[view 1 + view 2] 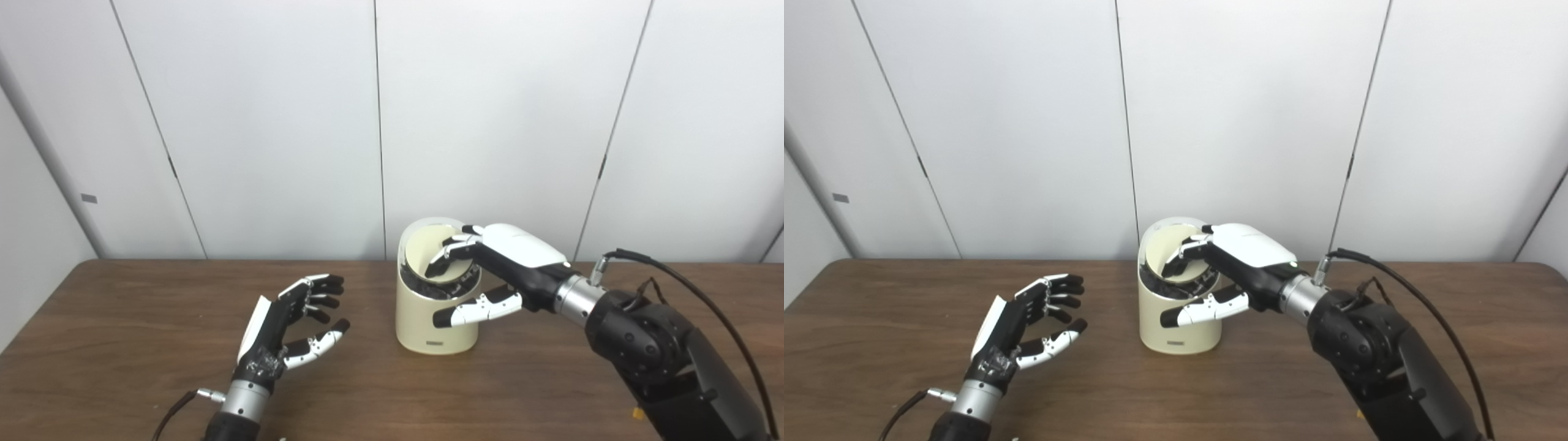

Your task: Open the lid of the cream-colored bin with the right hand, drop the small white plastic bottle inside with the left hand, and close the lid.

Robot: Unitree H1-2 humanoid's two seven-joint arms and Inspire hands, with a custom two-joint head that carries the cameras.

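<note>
Cream-coloured bin (429,318): smooth, matte cylinder with a slanted top, upright at mid-surface, long axis vertical. A small dark label sits low on its front wall.

Lid (432,252): round cream disc in a pale ring, tilted up and back toward the wall, so the dark mouth below it shows. Partly open, by my reading.

Right hand (490,269): glossy white shell over black parts, its arm entering from the right. Fingers (450,252) curl over the lid's inner face and rim, in contact; the thumb lies across the bin's front wall below the mouth. It holds the lid rather than closing on empty air.

Left hand (1029,324): same make, palm turned toward the bin, fingers apart and lightly curled, holding nothing. It hovers over the surface, well apart from the bin on its left. The bin lies to this hand's right and a little farther back.

Small white plastic bottle: not seen in either view, neither in the left hand nor on the surface. Whether it is inside the bin cannot be told.

Surface (122,355): dark brown wood grain, low sheen.

Judgement: the coming move turns on the lid; the right hand is the nearer, already on it.
</note>
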